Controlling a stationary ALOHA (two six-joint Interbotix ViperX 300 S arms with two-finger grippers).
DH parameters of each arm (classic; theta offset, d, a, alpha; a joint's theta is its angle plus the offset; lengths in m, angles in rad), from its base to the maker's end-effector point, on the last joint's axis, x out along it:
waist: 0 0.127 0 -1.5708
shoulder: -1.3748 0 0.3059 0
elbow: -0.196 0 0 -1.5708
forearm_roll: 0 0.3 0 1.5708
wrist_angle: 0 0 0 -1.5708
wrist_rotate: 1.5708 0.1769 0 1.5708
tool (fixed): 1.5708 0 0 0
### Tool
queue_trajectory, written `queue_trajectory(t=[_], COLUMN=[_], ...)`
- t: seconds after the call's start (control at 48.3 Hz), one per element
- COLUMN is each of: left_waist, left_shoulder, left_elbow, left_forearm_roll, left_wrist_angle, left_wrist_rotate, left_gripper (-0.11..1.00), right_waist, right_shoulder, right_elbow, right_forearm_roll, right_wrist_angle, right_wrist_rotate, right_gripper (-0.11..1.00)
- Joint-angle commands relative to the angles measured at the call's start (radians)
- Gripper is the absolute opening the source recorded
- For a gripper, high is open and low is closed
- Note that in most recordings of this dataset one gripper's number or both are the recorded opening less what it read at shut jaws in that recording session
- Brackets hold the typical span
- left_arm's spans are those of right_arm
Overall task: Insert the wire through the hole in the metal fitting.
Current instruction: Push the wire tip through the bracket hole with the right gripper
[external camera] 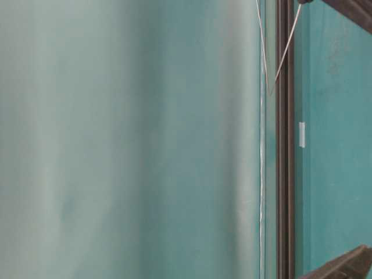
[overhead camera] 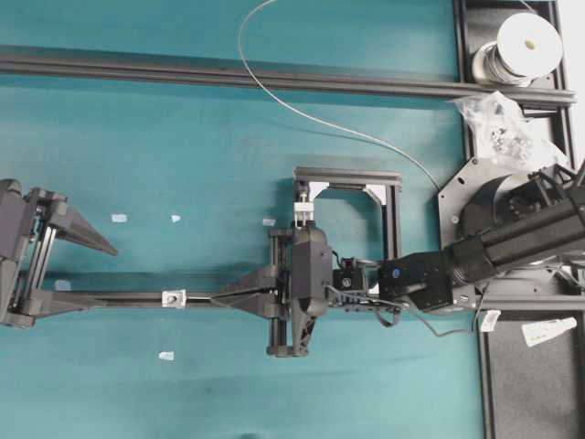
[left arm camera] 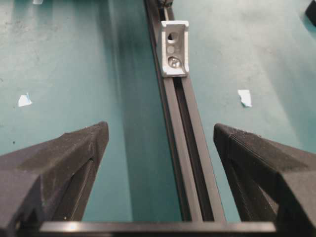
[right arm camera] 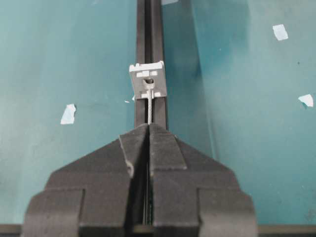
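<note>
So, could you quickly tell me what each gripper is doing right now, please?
Left gripper: open, holding nothing.
Right gripper: shut on the wire, whose tip is at the metal fitting.

The right gripper (overhead camera: 219, 297) reaches across the middle from the right, its arm stretched level and low. Its jaws are pressed together, pinching the wire (right arm camera: 148, 109), whose short free end juts straight ahead of the fingertips. The left gripper (overhead camera: 96, 274) sits at the far left, jaws spread wide, nothing between them.
</note>
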State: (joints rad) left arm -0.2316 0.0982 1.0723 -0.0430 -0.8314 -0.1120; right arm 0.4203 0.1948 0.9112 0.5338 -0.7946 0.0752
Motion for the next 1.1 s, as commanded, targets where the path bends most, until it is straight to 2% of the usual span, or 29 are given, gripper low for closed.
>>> queue_trajectory(t=[0.0, 1.076], left_waist=[-0.003, -0.003], left_shoulder=[-0.009, -0.008], left_elbow=[-0.012, -0.02], left_forearm_roll=[-0.002, -0.002], left_wrist_angle=[-0.009, -0.008], left_wrist_rotate=[0.0, 0.002], left_gripper=[0.75, 0.75], right_waist=[0.005, -0.021], right_shoulder=[-0.012, 0.025], right_elbow=[-0.015, -0.075], right_forearm_roll=[0.002, 0.002], right_wrist_angle=[-0.006, -0.003], right_wrist_rotate=[-0.002, -0.003], right_gripper=[-0.01, -0.01])
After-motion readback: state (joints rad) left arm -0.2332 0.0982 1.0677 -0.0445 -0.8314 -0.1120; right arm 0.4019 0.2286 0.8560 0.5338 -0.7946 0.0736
